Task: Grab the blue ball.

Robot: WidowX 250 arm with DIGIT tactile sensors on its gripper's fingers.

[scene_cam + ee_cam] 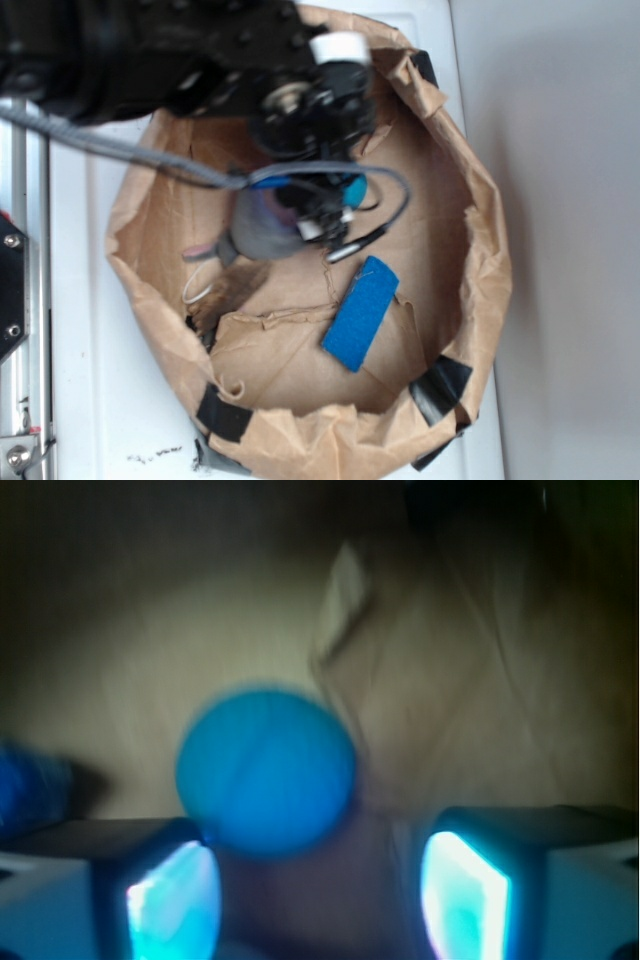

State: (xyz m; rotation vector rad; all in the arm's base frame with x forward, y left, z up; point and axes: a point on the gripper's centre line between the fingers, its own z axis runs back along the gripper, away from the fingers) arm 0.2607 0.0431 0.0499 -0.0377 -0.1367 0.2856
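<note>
Between your end effector (315, 880) fingers, spread wide and holding nothing, the small round teal-blue ball (266, 772) sits just ahead, nearer the left finger (160, 890) than the right. You should shift slightly left to centre it, advance until it lies fully between the pads, then close gently so it cannot roll. Beyond lies the crumpled brown paper bag (470, 250) floor, with a flat dark-blue rectangular block (361, 312) well apart.
</note>
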